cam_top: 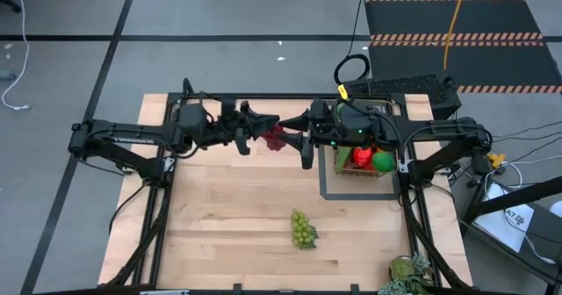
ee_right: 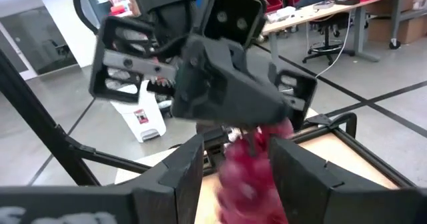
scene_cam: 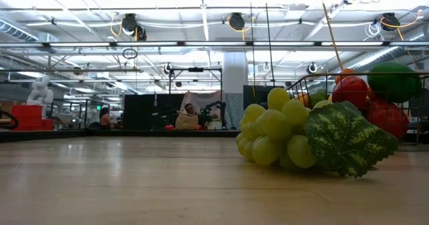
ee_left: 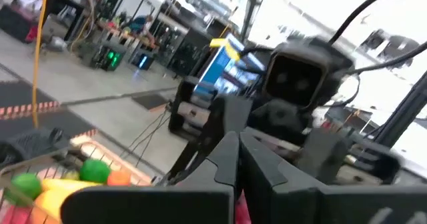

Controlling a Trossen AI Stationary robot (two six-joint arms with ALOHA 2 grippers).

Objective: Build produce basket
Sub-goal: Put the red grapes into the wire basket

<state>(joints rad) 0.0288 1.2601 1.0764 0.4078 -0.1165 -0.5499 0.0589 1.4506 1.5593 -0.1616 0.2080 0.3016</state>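
Grapes, a dark red plastic bunch, hang high over the table between both arms. The left gripper pinches them tight, while the right gripper's jaws stand apart around them, probably to carry them to the nearby wire basket.

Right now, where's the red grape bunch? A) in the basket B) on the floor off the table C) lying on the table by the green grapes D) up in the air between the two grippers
D: the red grape bunch hangs clear of the table between the left gripper and the right gripper; the green grapes lie apart, nearer the front edge.
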